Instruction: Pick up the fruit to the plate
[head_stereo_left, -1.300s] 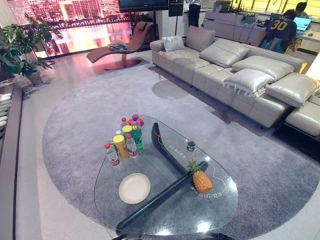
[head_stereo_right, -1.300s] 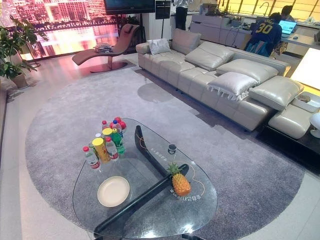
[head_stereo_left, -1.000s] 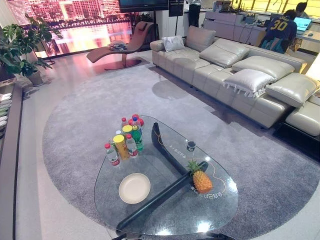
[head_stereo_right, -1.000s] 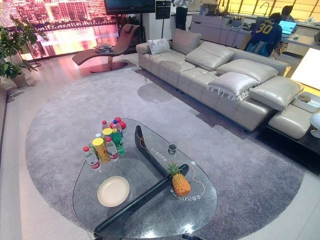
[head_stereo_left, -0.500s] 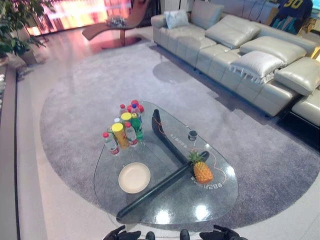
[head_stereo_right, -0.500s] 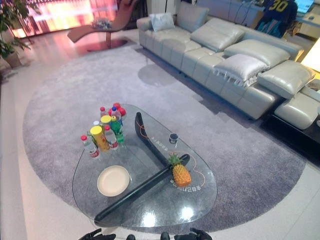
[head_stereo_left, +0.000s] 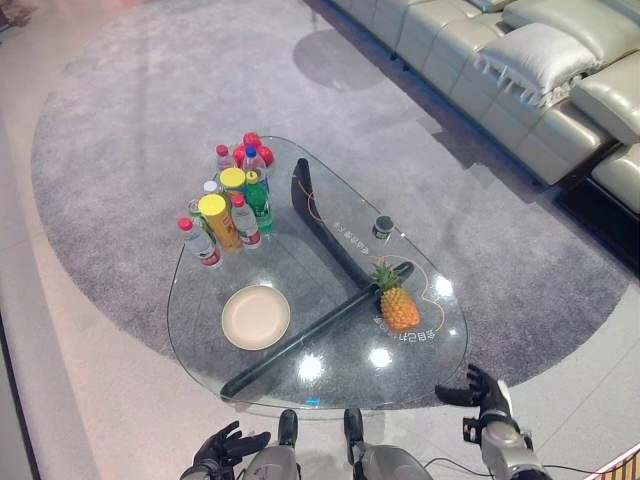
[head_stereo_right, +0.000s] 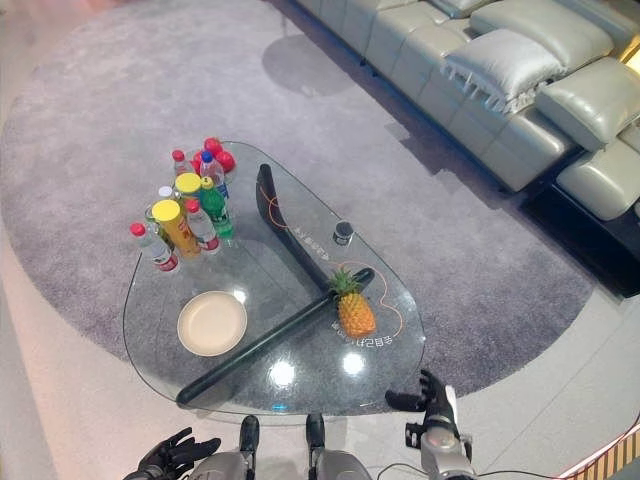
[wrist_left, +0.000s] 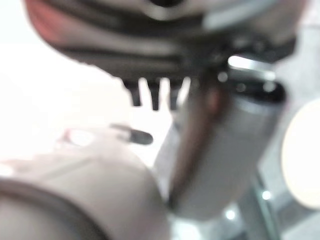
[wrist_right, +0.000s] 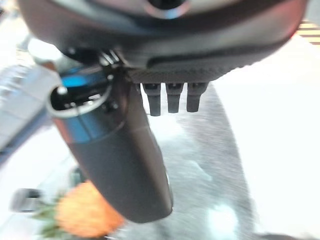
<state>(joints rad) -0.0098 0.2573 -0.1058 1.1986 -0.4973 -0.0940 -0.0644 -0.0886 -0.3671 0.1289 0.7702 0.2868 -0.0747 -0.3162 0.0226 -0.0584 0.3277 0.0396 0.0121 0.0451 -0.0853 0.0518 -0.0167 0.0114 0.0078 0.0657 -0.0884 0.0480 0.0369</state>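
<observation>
Your right robot hand (head_stereo_left: 488, 398) hangs open and empty, the left robot hand (head_stereo_left: 222, 452) likewise. Ahead-left of the right one, the pineapple (head_stereo_left: 399, 307) stands on the table (head_stereo_left: 340, 385); the plate (head_stereo_left: 256, 317) lies ahead of the left. Probably heavy, stiff and prickly: wrap the body, not the leaves.

The pineapple (head_stereo_left: 400, 310) is orange, the plate (head_stereo_left: 256, 317) cream.

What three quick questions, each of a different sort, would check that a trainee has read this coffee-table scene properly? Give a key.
1. True or false: the pineapple lies on the plate.
2. The left hand and right hand, low before the glass table, are: A) open and empty; B) shut on fruit.
3. Fill in: the ___ hand is nearer the pineapple.
Key: 1 false; 2 A; 3 right.
</observation>
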